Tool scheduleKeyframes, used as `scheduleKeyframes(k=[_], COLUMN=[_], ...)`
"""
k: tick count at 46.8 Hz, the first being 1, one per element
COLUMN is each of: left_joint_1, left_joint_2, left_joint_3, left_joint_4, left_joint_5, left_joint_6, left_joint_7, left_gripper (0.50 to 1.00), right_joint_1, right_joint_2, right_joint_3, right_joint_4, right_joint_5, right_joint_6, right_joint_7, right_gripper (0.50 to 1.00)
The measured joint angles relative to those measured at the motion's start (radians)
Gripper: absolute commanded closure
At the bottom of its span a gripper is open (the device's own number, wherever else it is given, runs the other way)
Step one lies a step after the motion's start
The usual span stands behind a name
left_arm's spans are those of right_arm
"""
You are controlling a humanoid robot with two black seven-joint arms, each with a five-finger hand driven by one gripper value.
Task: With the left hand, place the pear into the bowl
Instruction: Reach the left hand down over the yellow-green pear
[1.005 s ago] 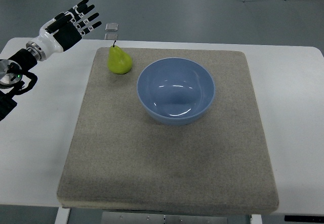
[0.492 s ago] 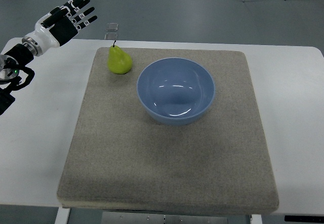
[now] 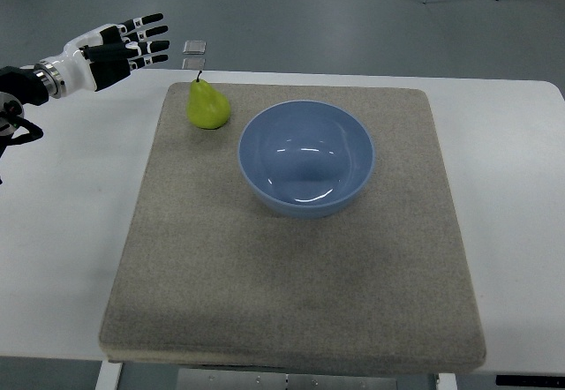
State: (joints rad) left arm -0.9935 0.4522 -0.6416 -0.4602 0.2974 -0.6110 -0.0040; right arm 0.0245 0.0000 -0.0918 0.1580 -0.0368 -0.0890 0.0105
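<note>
We see the left hand [image 3: 119, 48] at the upper left of the top view, its arm entering from the left edge. Its fingers [image 3: 148, 44] are stretched out straight and spread, pointing toward the right, and they hold nothing. The hand hovers past the far left part of the white bench [image 3: 71, 196], up and to the left of the pear [image 3: 208, 106], and clearly apart from it.

The pear stands upright near the far left corner of a grey-brown mat [image 3: 291, 266] that covers most of the bench. It is yellow-green, with its short dark stem pointing up and away from us. We see it just beside the blue bowl [image 3: 306, 158], to the bowl's upper left; the two look close, but we cannot tell whether they touch. The bowl sits on the mat a little beyond its middle, open side up, with nothing inside except light reflections on its glossy inner wall.

Between the hand and the pear we find only bare bench and the mat's edge. At the bench's far edge, just above the pear's stem, a small clear block stands on the white bench. The near half of the mat carries no objects.
</note>
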Motion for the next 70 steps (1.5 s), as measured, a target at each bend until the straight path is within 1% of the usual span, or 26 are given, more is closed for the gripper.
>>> scheduleKeyframes(k=[11, 14, 19, 22, 26, 32, 38, 42, 52, 70], left_joint_1=[-0.013, -0.035, -0.057, -0.073, -0.098, -0.147, -0.173, -0.185, -0.203, -0.204], left_joint_2=[0.057, 0.060, 0.060, 0.060, 0.060, 0.045, -0.008, -0.045, -0.116, -0.166], left_joint_3=[0.011, 0.014, 0.017, 0.018, 0.024, 0.122, 0.239, 0.292, 0.346, 0.402], left_joint_4=[-0.111, -0.118, -0.119, -0.121, -0.122, -0.123, -0.117, -0.106, -0.051, -0.014], left_joint_5=[0.353, 0.477, 0.676, 0.766, 0.844, 0.944, 1.003, 1.009, 1.016, 1.024], left_joint_6=[0.002, 0.005, 0.017, 0.025, 0.050, 0.108, 0.237, 0.288, 0.297, 0.294], left_joint_7=[-0.026, -0.058, -0.144, -0.186, -0.209, -0.214, -0.215, -0.215, -0.213, -0.209], left_gripper=[0.506, 0.506, 0.506, 0.506, 0.508, 0.516, 0.519, 0.519, 0.519, 0.519], right_joint_1=[0.000, 0.000, 0.000, 0.000, 0.000, 0.000, 0.000, 0.000, 0.000, 0.000], right_joint_2=[0.000, 0.000, 0.000, 0.000, 0.000, 0.000, 0.000, 0.000, 0.000, 0.000], right_joint_3=[0.000, 0.000, 0.000, 0.001, 0.001, 0.000, 0.000, 0.000, 0.000, 0.000], right_joint_4=[0.000, 0.000, 0.000, 0.000, 0.000, 0.000, 0.000, 0.000, 0.000, 0.000], right_joint_5=[0.000, 0.000, 0.000, 0.000, 0.000, 0.000, 0.000, 0.000, 0.000, 0.000], right_joint_6=[0.000, 0.000, 0.000, 0.000, 0.000, 0.000, 0.000, 0.000, 0.000, 0.000], right_joint_7=[0.000, 0.000, 0.000, 0.000, 0.000, 0.000, 0.000, 0.000, 0.000, 0.000], right_gripper=[0.576, 0.576, 0.576, 0.576, 0.576, 0.576, 0.576, 0.576, 0.574, 0.576])
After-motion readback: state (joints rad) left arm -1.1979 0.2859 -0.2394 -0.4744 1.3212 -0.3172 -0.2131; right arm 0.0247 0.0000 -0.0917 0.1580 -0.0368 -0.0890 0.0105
